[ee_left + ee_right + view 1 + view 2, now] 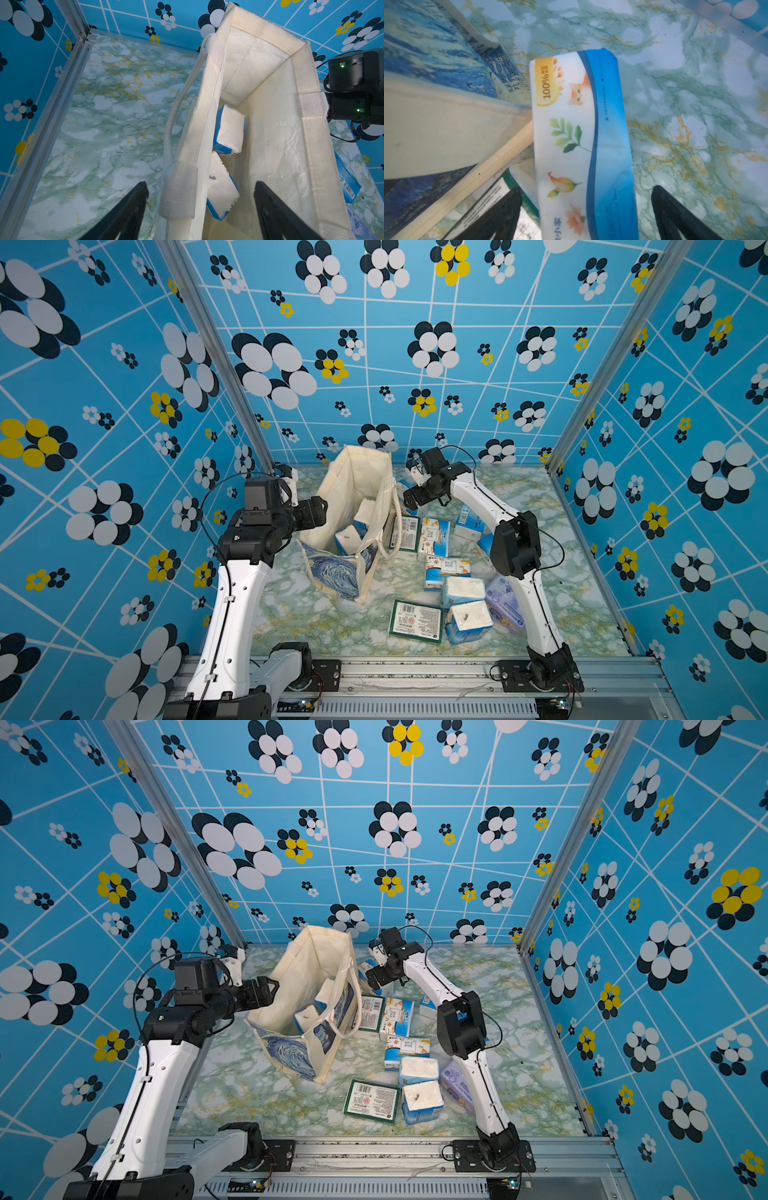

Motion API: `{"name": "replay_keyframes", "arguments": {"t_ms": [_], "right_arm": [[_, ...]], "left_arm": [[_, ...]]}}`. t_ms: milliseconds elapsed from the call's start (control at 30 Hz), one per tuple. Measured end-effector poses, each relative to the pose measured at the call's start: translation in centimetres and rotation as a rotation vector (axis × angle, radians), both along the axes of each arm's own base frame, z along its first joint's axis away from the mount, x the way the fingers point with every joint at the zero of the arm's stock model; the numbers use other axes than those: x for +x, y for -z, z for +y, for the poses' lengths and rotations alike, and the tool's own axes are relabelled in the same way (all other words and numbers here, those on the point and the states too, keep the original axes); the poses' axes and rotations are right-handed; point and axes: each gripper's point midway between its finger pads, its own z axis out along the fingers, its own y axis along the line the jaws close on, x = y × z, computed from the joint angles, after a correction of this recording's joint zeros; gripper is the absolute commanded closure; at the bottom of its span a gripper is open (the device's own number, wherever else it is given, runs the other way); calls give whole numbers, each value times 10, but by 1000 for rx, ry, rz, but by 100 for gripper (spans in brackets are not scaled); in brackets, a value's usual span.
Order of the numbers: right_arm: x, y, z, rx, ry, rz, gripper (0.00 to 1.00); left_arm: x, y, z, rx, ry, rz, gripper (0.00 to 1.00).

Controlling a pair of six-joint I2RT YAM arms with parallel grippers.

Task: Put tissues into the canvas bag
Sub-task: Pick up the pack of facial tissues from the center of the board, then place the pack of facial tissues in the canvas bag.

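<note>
The canvas bag (353,522) (307,1006) stands open left of the table's middle. Two blue-and-white tissue packs (228,131) (222,187) lie inside it. My left gripper (200,185) (320,510) is open and straddles the bag's left wall at a handle patch, one finger outside and one inside, gripping nothing. My right gripper (586,188) (411,499) is open at the bag's right side. A blue-and-white pack (581,135) with a cat print lies between its fingers, with a gap on each side.
Several loose packs lie right of the bag: a green-labelled one (415,620), white-topped ones (467,620) and a lavender one (505,605) by the right arm. Patterned walls enclose the marble table (316,614). An aluminium rail (415,672) runs along the front.
</note>
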Motion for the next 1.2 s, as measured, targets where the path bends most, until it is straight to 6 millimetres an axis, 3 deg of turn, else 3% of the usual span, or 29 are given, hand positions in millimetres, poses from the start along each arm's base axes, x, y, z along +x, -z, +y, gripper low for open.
{"name": "replay_keyframes", "arguments": {"t_ms": [200, 400, 533, 667, 767, 867, 1067, 1200], "right_arm": [[-4, 15, 6, 24, -15, 47, 16], [-4, 15, 6, 34, 10, 58, 50], [-2, 15, 4, 42, 47, 47, 66], [-6, 10, -9, 27, 107, 31, 71], [-11, -6, -25, 14, 171, -10, 72], [-17, -46, -46, 15, 245, -103, 72], [-38, -179, -79, 159, 343, -394, 72], [-64, -254, -82, 317, 317, -530, 72]], "left_arm": [[2, 8, -3, -15, 14, 15, 17], [4, 12, -5, -24, 23, 26, 18], [6, 13, -4, -24, 20, 23, 18], [6, 14, -4, -26, 21, 24, 18], [6, 15, -4, -25, 21, 27, 20], [6, 15, -2, -22, 13, 27, 25], [7, 17, 6, 3, -15, 28, 33], [7, 19, 8, 9, -24, 33, 38]]}}
